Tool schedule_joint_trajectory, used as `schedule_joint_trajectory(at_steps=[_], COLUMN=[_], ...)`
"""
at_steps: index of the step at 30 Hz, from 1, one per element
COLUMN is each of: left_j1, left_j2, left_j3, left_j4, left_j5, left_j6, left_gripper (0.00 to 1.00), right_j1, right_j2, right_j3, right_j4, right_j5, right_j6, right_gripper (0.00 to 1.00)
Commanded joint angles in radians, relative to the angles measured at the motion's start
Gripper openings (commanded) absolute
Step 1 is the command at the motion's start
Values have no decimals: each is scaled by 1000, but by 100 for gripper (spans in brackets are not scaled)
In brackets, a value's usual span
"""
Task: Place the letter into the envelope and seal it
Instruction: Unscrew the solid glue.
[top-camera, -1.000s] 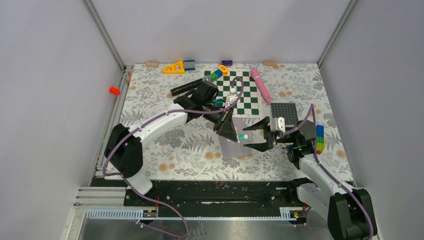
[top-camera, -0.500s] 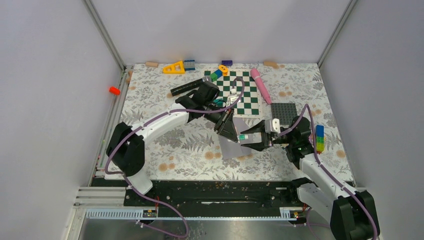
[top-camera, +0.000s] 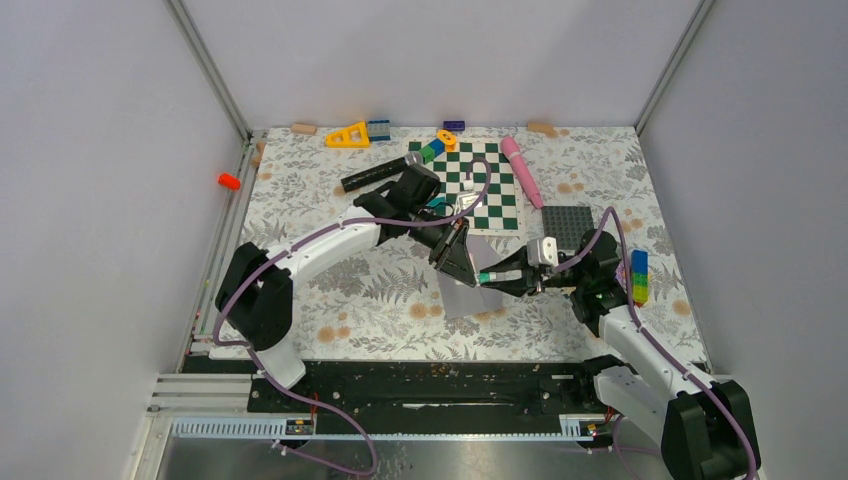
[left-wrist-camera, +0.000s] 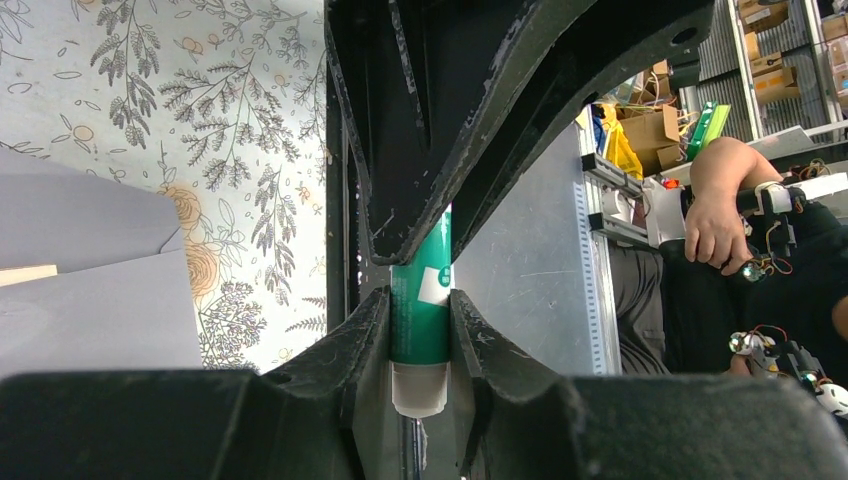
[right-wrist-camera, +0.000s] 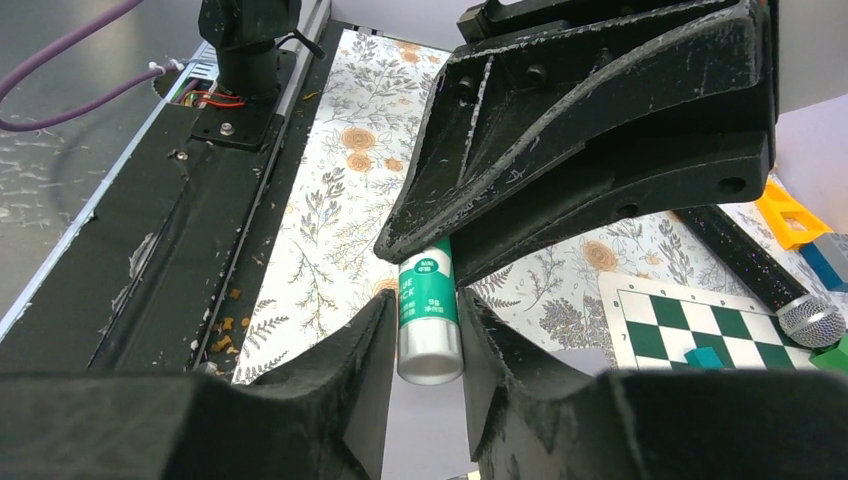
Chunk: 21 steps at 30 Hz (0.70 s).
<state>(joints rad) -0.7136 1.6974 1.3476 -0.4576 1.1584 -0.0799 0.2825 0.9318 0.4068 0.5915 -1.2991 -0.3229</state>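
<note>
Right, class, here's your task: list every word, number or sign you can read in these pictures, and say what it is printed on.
"9g": on the white label of the green glue stick, in the right wrist view.
Other small print on that label: "…UE" and "…CK", partly hidden; the rest too blurred to read.
Chessboard mat: squares only, no text.
Envelope: plain, nothing written.

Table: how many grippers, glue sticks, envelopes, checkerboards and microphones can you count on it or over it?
grippers: 2 (left gripper, right gripper)
glue stick: 1
envelope: 1
checkerboard: 1
microphone: 1
total: 6
</note>
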Motion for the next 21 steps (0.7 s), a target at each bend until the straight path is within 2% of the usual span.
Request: schedule_joint_trajectory(at_steps=[1,3,6,7,10,11,13,15,17,18,20,21], left_j1=[6,6,6,6,8,10,20,46,84,110,163,189], left_j2=[-1,0,1,-1,-6,-8,-15,-27,-45,-54,-71,-80], left_j3=[16,15,15,15,9,6,3,6,12,18,27,27], left_j4=[34,34,34,35,44,52,59,59,55,54,53,55], left_j5=[24,22,25,24,23,23,20,8,-12,-22,-50,-79], left_j6=[7,8,8,8,3,-1,-5,-7,-5,-6,-12,-18], left_gripper=[0,0,0,3,20,28,49,74,94,98,99,99], right_j1=[16,19,22,23,23,23,20,17,12,11,17,20], right_j2=[-10,-9,-6,-5,-8,-9,-11,-10,-11,-9,7,14], right_j3=[35,37,38,37,41,45,60,88,129,163,270,301], right_j4=[-26,-24,-24,-25,-25,-27,-33,-95,-238,-401,-785,-874], right_j5=[-30,-29,-28,-29,-25,-23,-18,-20,-8,15,87,140], right_j6=[-26,-22,-24,-23,-6,6,46,59,16,-76,-381,-434], right_gripper=[34,31,19,16,12,11,8,3,0,0,0,0])
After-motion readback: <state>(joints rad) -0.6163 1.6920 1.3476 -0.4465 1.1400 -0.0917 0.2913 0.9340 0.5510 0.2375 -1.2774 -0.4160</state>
